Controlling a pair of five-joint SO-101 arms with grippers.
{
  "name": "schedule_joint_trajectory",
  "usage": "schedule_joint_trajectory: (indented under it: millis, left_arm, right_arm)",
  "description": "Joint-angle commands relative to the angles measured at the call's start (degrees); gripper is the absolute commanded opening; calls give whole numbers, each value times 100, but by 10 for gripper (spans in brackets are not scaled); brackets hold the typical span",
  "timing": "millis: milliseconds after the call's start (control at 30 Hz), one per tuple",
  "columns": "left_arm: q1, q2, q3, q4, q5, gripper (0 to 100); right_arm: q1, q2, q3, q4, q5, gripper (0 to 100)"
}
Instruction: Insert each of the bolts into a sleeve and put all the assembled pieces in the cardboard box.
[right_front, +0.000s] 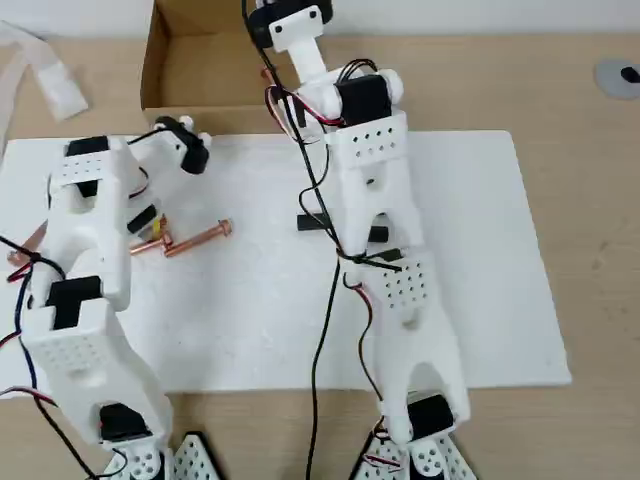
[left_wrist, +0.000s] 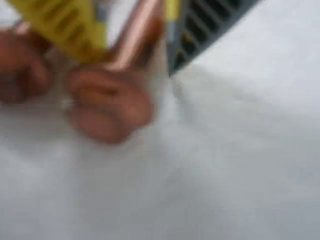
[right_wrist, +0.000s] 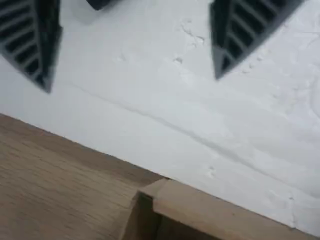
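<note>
Where the left gripper closes its yellow-taped and dark ribbed jaws on a copper bolt, the bolt's head rests on the white mat, near the mat's left edge. A second bolt lies just beside it, and a third copper piece at the left edge itself. Dark sleeve pieces lie mid-mat, partly under the right arm; their number cannot be told. The right gripper, jaws spread and empty, hangs over the mat's far edge beside the cardboard box. Bare mat extends to the right edge.
</note>
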Motion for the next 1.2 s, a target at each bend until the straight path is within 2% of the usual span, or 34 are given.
schedule_joint_trajectory:
  millis: [0,100,367,433,600,733,833,967,1167]
  left_arm:
    - [79,189,-193,-149,193,13]
    - [62,189,-255,-149,378,12]
    - [-202,-321,-1600,308,1767,13]
    - [-220,-646,-1908,492,2356,13]
    - [-554,-1684,-2549,1310,4677,12]
    - [-1073,-2510,-2655,2084,5864,12]
    - [-1477,-3248,-2646,2277,6048,12]
    - [-1785,-4251,-2374,2295,6057,12]
    - [-1820,-5930,-123,1996,6180,12]
  right_arm:
    - [-75,-57,-259,35,26,246]
    - [-75,-57,-259,35,26,246]
    - [-66,-84,-259,114,53,246]
    - [-48,-92,-259,114,299,246]
    - [-92,-101,-251,123,1670,246]
    - [-92,-127,13,141,1785,246]
    - [-259,-576,1007,141,2180,246]
    - [-743,-1868,3407,132,3121,246]
    - [-910,-4022,6484,53,4264,246]
